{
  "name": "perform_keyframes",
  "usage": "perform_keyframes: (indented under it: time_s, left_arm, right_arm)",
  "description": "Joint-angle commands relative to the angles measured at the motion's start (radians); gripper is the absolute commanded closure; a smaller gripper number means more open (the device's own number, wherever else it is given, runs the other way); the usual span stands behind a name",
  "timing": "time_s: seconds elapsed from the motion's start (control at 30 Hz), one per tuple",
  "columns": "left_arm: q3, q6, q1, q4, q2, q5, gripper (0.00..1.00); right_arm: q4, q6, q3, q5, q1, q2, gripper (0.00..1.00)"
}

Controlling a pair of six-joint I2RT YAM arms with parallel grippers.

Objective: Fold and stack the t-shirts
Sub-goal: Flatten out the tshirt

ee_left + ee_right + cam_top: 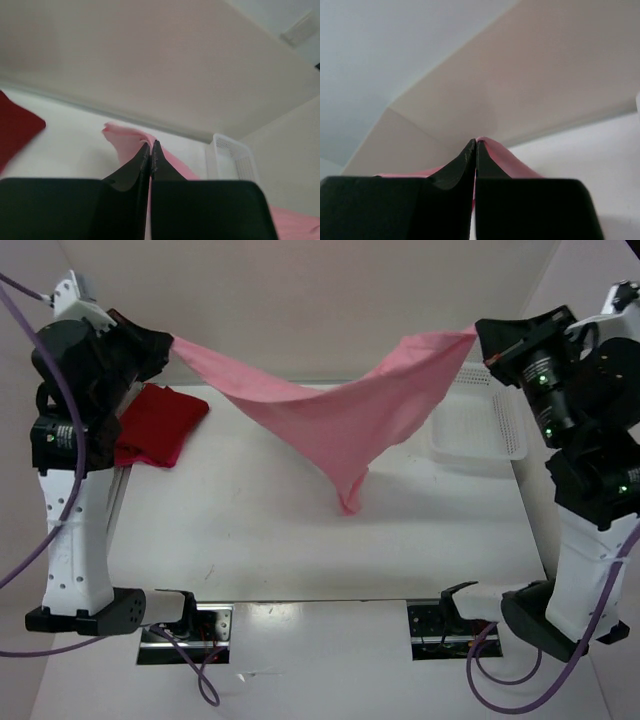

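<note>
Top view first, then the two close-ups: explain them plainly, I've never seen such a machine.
Two robot arms are bolted to a white table. The top view looks down from above and behind them; each close-up comes from a camera on one wrist, looking along its black fingers. The left gripper and right gripper, both shut, hold a pink shirt strung up between them. Folded red shirts lie at the left; a white basket stands at the right.

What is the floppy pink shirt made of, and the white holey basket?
The light pink t-shirt looks like soft matte cloth: it sags and creases as it hangs. The white perforated basket is probably stiff plastic: straight walls, neat rows of holes.
</note>
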State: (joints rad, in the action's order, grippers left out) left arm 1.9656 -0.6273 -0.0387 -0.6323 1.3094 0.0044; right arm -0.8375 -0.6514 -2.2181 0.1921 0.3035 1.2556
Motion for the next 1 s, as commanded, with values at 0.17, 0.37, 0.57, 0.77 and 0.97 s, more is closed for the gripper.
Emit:
perform_keyframes:
  time_s: [0.17, 0.37, 0.57, 0.77, 0.97]
  left_arm:
    - [0.113, 0.066, 0.002, -0.011, 0.037, -0.098, 1.00]
    - [-0.109, 0.055, 0.071, 0.078, 0.073, -0.014, 1.00]
    - [-0.180, 0.021, 0.160, 0.144, 0.268, 0.119, 1.00]
    - [0.057, -0.029, 0.206, 0.135, 0.416, 0.184, 1.00]
    - [0.222, -0.074, 0.273, 0.173, 0.386, 0.216, 1.00]
  right_arm:
    - [0.011, 0.110, -0.311, -0.006, 0.014, 0.186, 1.00]
    - [0.144, 0.131, -0.140, -0.060, 0.002, 0.338, 1.00]
    - [0.114, 0.144, -0.354, -0.094, -0.038, 0.667, 1.00]
    - [0.182, 0.053, -0.583, -0.227, -0.098, 0.802, 1.00]
    - [0.316, 0.026, -0.608, -0.270, -0.113, 0.693, 1.00]
